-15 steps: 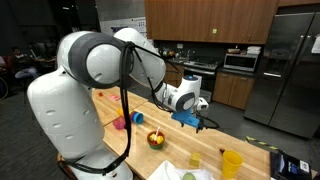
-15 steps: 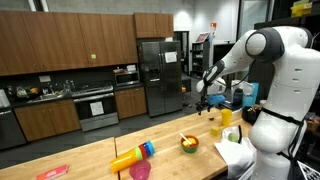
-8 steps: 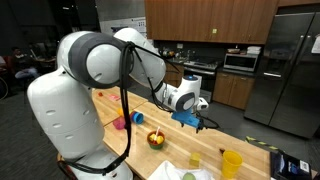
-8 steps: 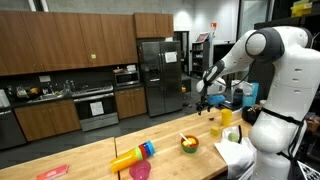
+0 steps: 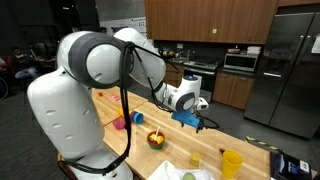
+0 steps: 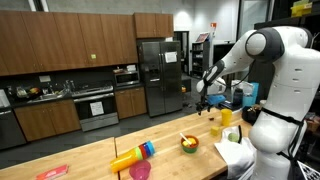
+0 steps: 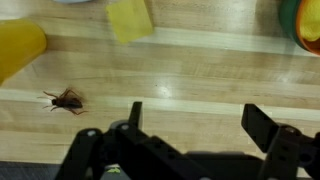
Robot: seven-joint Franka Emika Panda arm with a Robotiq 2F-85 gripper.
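**A:** What lies nearest the hand?

**B:** A small brown spidery thing (image 7: 65, 99), flat on the wooden bench (image 7: 200, 70). It sits off to the side of one finger and apart from it. It looks like a toy, not a mark in the wood.

**A:** And the hand (image 7: 195, 125) itself?

**B:** The fingers stand spread wide with only bare boards between them, so it carries nothing. It hangs above the bench and touches nothing, which is why the wrist view looks straight down on the wood.

**A:** What lies around it?

**B:** Beyond the fingers is a yellow block (image 7: 130, 18). A yellow cup (image 7: 20, 48) cuts in at one edge, and a bowl (image 7: 305, 25) shows in the opposite corner. Each lies loose, apart from the others.

**A:** What do the outside cameras add?

**B:** Both exterior views show how far the hand hangs above the bench. In an exterior view the bowl (image 5: 156, 139) holds fruit-like pieces and the cup stands upright. An exterior view also shows stacked cups (image 6: 132, 156) lying on their side, well apart. The spidery thing is only a dark speck there, so the wrist view shows it better.
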